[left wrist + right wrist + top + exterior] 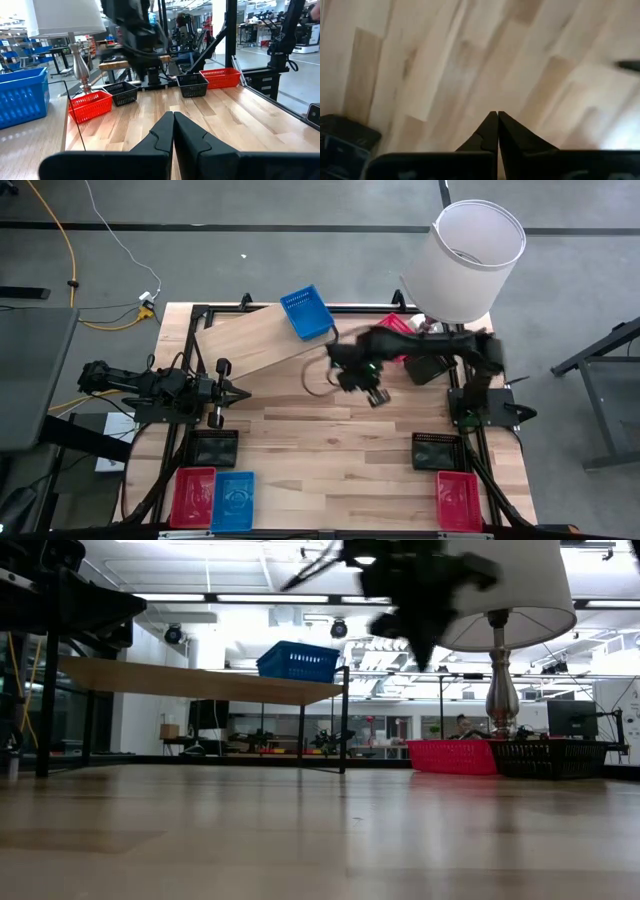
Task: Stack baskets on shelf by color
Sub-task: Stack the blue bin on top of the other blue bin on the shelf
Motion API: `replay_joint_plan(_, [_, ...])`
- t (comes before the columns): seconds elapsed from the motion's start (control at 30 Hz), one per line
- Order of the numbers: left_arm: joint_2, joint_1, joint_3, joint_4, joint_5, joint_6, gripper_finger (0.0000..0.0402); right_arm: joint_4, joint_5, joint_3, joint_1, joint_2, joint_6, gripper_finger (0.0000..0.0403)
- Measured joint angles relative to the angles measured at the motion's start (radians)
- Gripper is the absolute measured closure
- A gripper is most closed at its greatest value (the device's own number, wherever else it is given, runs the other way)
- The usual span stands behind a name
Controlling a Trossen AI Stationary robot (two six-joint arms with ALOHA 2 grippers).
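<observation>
Across the middle of the high view the table (330,455) is carrying everything, and the shelf (250,340) is lying as a slanted plank in the upper left of it, with one blue basket (307,312) sitting on its upper right end. Off the shelf, baskets are waiting in three clusters: a red basket (193,496), a second blue basket (233,500) and a black basket (216,447) at lower left; another black basket (437,450) and a red one (459,499) at lower right; and a red basket (455,755) beside a black basket (550,757) under the lamp (465,260) at upper right, best seen in the low view.

The right gripper (374,392) is hanging above bare wood at frame centre, blurred, its fingers pressed together and carrying nothing. Its nearest picks, as I judge it, are the pair just to its upper right under the lamp; the lower-right pair is lying further down.

The left gripper (236,392) is resting at centre left, tips together and empty, pointing rightward. The lower-left cluster is lying straight below it in the frame, so that arm is the nearer one for the second blue basket, whose long axis is running up-down in the picture.
</observation>
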Motion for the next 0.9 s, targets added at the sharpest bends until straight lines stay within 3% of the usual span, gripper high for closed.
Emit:
replay_joint_plan(0.23, [0.000, 0.000, 0.000, 0.000, 0.000, 0.000, 0.0398, 0.491, 0.034, -0.547, 0.145, -0.410, 0.186, 0.0403])
replay_joint_plan(0.43, [0.000, 0.000, 0.000, 0.000, 0.000, 0.001, 0.0398, 1.026, 0.147, -0.857, 0.270, -0.658, 0.241, 0.0403])
replay_joint_plan(0.67, [0.000, 0.000, 0.000, 0.000, 0.000, 0.000, 0.0398, 1.577, 0.158, -1.053, 0.336, -0.733, 0.129, 0.0403])
replay_joint_plan(0.9, [0.000, 0.000, 0.000, 0.001, 0.000, 0.000, 0.0398, 1.758, 0.157, -1.087, 0.360, -0.702, 0.093, 0.0403])
